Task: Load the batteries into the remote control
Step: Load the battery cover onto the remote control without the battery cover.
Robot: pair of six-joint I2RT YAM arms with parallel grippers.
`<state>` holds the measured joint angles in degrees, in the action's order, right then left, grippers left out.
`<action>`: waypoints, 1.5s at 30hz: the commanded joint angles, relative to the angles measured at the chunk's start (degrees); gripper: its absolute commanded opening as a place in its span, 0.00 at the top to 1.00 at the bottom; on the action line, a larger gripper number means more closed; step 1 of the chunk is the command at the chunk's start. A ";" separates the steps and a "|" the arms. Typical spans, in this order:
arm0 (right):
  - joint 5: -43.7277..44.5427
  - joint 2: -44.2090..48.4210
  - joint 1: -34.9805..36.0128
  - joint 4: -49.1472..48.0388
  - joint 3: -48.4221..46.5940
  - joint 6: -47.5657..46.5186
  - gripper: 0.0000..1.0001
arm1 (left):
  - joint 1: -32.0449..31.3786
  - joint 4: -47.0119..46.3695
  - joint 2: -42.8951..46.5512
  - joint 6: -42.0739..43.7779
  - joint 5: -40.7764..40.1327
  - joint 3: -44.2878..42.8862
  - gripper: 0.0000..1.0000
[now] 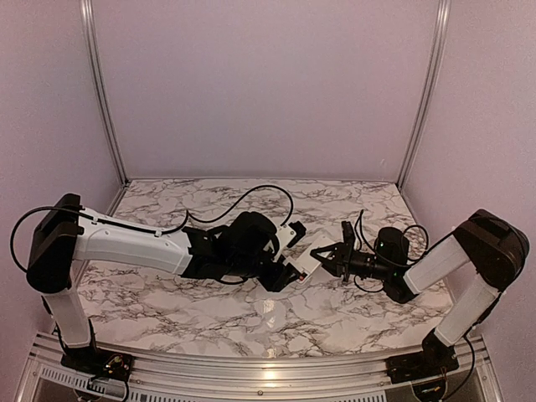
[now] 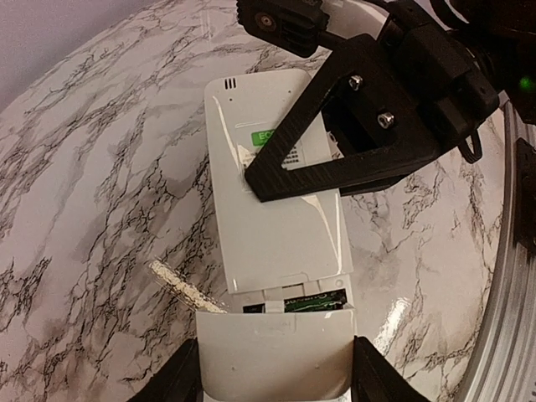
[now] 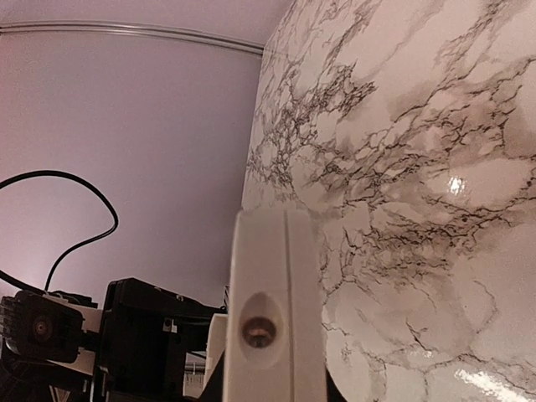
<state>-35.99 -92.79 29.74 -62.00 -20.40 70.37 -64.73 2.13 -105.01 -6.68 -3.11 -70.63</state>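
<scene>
Two grips share the remote control (image 1: 306,261) in the overhead view. It hangs between the arms over the middle of the worktop (image 1: 209,310), with the left gripper (image 1: 283,273) on one end and the right gripper (image 1: 322,254) holding it further along.

From the left wrist you see the remote's back, green label up. Your left fingers (image 2: 180,378) grasp the battery end across its width, one on each side of the white cover (image 2: 276,352). A dark slot (image 2: 295,303) shows between cover and back shell, so I judge the cover not fully home. That slot is too narrow to tell whether both batteries are seated. One black finger (image 2: 310,151) of the right gripper lies flat on the remote's back.

From the right wrist you look at the remote's end face and its small lens (image 3: 260,331). The right jaws are clamped tight across the remote's thickness.

To finish well, keep the right clamp steady as your anchor. Push the cover straight along the remote's length and keep it flat. Avoid squeezing its sides so hard that it binds.
</scene>
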 commanded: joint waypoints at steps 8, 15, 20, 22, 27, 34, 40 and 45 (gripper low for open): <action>0.03 2.32 0.76 -2.93 -1.25 1.82 1.00 | -0.31 5.75 -5.46 -0.79 -3.94 -5.62 0.47; 0.17 3.03 0.76 -2.64 -1.57 1.81 1.00 | -0.31 8.62 -6.22 -0.43 -2.86 -5.43 0.50; -0.10 2.84 0.76 -2.03 -1.20 1.15 1.00 | 1.63 7.04 -3.11 -2.92 -2.59 -2.08 0.51; -0.05 2.86 0.76 -2.03 -0.90 1.16 1.00 | 2.56 7.45 -2.40 -3.27 -3.38 -1.92 0.51; -0.05 3.14 0.76 -2.15 -0.86 1.12 1.00 | 3.03 10.35 -3.56 -2.60 -3.96 -3.92 0.51; -0.11 3.40 0.76 -2.23 -0.89 1.10 1.00 | 2.78 11.41 -5.24 -1.72 -2.70 -4.45 0.53; 0.44 2.78 0.70 -1.49 -1.14 0.46 1.00 | 2.80 10.44 -3.71 -2.49 -2.32 -3.54 0.52; 1.50 1.48 0.65 -2.42 -0.31 0.37 1.00 | 3.96 5.09 2.52 -4.10 2.48 -0.26 0.50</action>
<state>-35.38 -91.74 29.80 -59.81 -20.40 70.91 -61.32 8.93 -107.31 -9.82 -4.84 -73.23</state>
